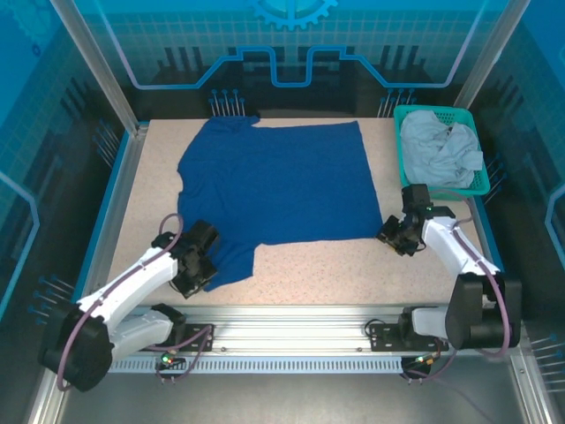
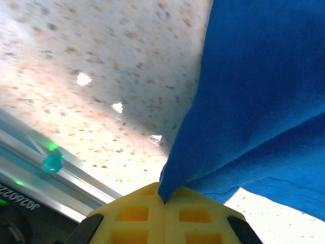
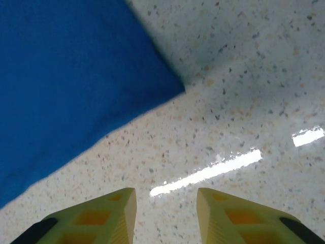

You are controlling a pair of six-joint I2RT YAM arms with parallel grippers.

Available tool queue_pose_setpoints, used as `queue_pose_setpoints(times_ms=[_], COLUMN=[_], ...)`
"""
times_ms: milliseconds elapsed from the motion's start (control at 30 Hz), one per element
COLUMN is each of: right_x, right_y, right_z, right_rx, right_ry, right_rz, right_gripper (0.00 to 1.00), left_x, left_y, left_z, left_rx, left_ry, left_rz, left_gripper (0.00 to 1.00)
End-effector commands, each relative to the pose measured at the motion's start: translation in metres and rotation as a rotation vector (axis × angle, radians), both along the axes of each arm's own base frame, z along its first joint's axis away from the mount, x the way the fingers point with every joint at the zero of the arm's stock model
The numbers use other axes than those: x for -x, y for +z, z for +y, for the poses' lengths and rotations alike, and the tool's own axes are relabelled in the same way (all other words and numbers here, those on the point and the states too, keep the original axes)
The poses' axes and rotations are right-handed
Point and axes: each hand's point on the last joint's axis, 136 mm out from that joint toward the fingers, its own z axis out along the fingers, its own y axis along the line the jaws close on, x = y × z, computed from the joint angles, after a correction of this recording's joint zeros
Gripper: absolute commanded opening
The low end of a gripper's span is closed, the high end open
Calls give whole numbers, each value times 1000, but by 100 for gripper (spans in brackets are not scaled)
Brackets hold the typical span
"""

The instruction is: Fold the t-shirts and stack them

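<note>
A royal blue t-shirt [image 1: 278, 181] lies spread flat on the speckled table [image 1: 353, 269], plain side up. Its near left sleeve reaches to my left gripper [image 1: 201, 265], which is shut on the sleeve's edge; in the left wrist view the blue cloth [image 2: 254, 101] rises out of the closed yellow fingertips [image 2: 165, 199]. My right gripper [image 1: 395, 236] stands open just off the shirt's near right corner [image 3: 172, 86], with bare table between its fingers [image 3: 119, 213]. A light grey t-shirt [image 1: 441, 150] lies crumpled in the teal basket [image 1: 481, 185].
The teal mesh basket stands at the back right corner of the table. A metal rail [image 1: 291, 322] runs along the near edge by the arm bases. Glass walls [image 1: 93, 79] enclose the table on the left, right and back.
</note>
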Motion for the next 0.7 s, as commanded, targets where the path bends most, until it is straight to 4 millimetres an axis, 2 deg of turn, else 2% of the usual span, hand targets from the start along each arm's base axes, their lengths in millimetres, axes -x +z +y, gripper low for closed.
queue_pose_setpoints(times_ms=[0,167,400,567,667], right_x=[-18,-24,-37,-37,-27], right_y=[-4,-24,-37,-48,-54], right_z=[-8,-11,1,4,3], right_rx=[21,35,0,-1,17], right_ry=[-58,-76,-43,-37,-46], right_rz=[-13,26,66,100,157], right_gripper=[36,35,32,26,22], left_x=[10,7,1,-7,-12], left_y=[10,8,9,14,18], left_z=[25,23,19,17,16], left_rx=[-98,-82,-66,-60,-57], left_ry=[81,95,78,69,64], left_rz=[-1,-12,-33,-63,-80], left_gripper=[0,0,0,0,0])
